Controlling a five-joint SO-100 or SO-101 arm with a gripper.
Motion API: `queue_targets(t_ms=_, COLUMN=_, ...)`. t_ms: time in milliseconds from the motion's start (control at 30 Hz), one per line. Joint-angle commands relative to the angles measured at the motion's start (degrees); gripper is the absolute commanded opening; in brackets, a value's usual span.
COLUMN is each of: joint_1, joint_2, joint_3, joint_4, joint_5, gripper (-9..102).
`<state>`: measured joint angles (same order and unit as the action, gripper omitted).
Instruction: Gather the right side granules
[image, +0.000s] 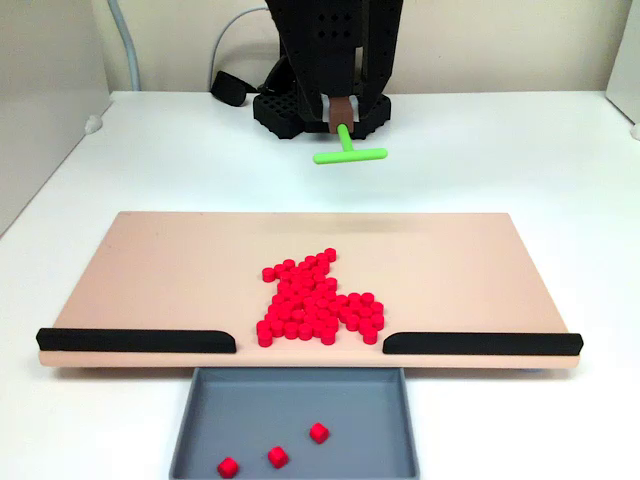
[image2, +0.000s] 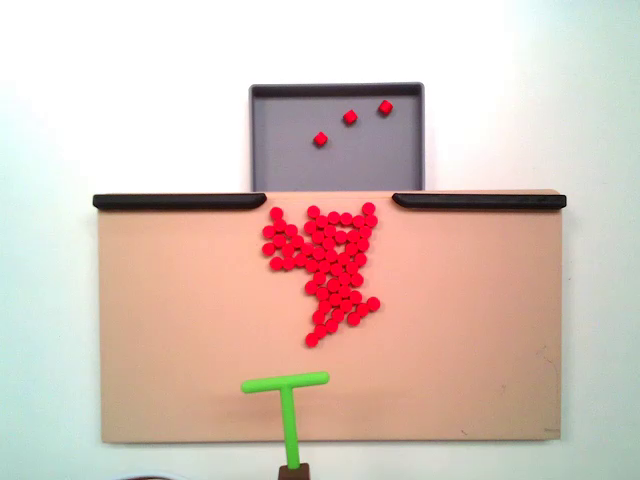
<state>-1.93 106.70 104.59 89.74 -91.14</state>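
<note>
White tabletop (image: 520, 150) under even light, pale wall (image: 500, 40) behind.

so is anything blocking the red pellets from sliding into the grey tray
Nothing visible does. The small red plastic pellets sit before the open gap between the two black rails, leading straight into the grey tray.

Red granules (image: 318, 308) clustered mid-board, three in tray

Both fixed views are evenly and brightly lit; the white table (image2: 60, 100) is nearly washed out, shadows are faint, focus slightly soft.
</note>
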Motion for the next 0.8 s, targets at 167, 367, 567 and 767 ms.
queue_targets(t_ms=167, joint_1=-0.18, joint_2=0.97, joint_3=-1.49, joint_4=-0.26, joint_5=-0.44, gripper=0)
queue_targets(t_ms=367, joint_1=-0.18, joint_2=0.88, joint_3=-1.49, joint_4=-0.26, joint_5=-0.44, gripper=0)
queue_targets(t_ms=567, joint_1=-0.18, joint_2=0.70, joint_3=-1.49, joint_4=-0.26, joint_5=-0.44, gripper=0)
queue_targets(t_ms=767, joint_1=-0.18, joint_2=0.53, joint_3=-1.49, joint_4=-0.26, joint_5=0.00, gripper=0)
